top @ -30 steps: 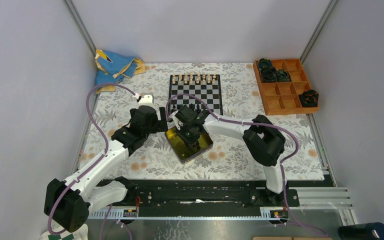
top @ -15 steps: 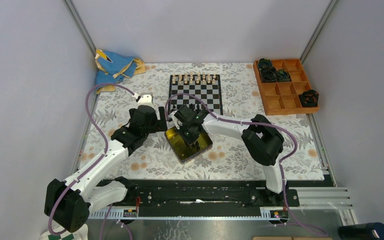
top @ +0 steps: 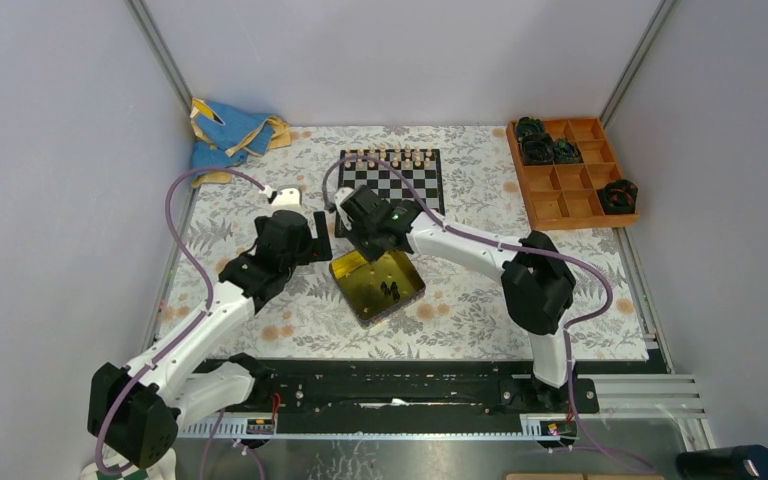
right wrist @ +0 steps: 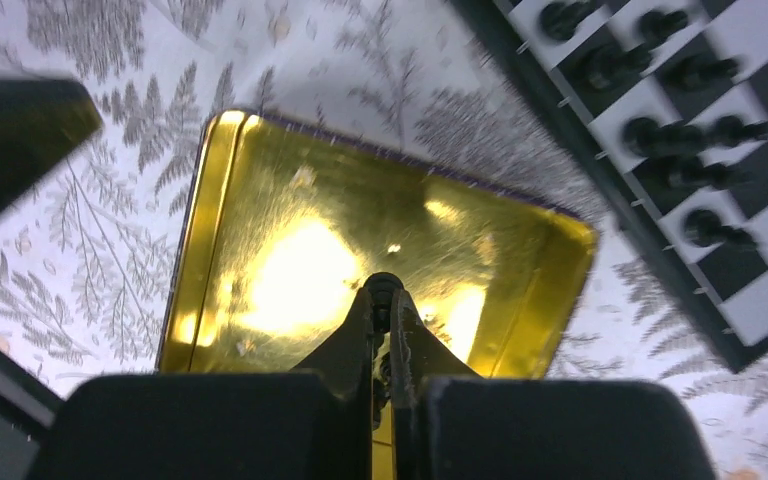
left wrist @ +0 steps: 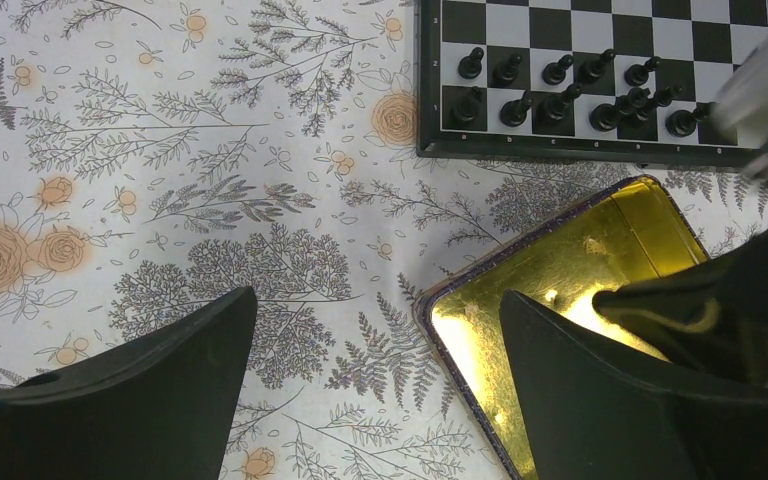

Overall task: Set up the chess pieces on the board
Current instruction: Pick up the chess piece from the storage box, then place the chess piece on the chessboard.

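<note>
Floral tablecloth (top: 460,300), grey walls (top: 400,60) — left hand (left wrist: 375,300) spread wide, right hand (right wrist: 385,290) clenched over tin (right wrist: 290,230).

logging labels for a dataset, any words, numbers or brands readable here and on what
Nothing readable in any view.
board frame: tiny white marks along its near edge, too small to read.
yellow tin: no label or print shows.
</note>
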You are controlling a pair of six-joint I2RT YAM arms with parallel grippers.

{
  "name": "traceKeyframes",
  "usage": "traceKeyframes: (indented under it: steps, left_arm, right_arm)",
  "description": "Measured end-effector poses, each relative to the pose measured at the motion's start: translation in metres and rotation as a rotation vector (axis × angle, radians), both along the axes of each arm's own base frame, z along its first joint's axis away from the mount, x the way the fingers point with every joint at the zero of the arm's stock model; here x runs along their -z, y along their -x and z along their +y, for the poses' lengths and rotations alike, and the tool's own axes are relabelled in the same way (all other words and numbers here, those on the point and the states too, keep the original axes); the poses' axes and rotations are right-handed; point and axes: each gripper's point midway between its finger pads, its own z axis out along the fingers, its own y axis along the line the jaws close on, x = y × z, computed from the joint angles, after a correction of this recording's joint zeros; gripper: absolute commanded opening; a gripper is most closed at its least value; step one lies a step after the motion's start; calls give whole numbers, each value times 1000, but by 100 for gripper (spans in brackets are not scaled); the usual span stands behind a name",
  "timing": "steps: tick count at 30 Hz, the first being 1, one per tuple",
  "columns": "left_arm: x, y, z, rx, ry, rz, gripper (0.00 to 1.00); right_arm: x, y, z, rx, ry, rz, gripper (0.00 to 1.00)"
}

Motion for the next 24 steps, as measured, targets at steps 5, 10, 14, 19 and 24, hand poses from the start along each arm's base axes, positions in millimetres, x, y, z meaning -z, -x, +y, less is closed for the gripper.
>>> traceKeyframes:
  steps: [5,10,14,19,24]
  left_arm:
    - [-2,0,0,-1,2,-6,99]
    - [-7,1,2,-4,9,-21,99]
    - [-9,0,3,-9,12,-27,99]
    - [-9,0,3,-10,12,-27,99]
    - [-9,0,3,-10,12,-28,99]
  right_arm:
    - [-33,-29,2,65,-19,-121,0]
    - [-49,-66,-19,171,-11,-192,0]
    - [-64,-110,-39,279,-16,-252,0]
    - [-62,-155,-62,380,1,-285,0]
    - [-34,-180,-82,438,63,-265,0]
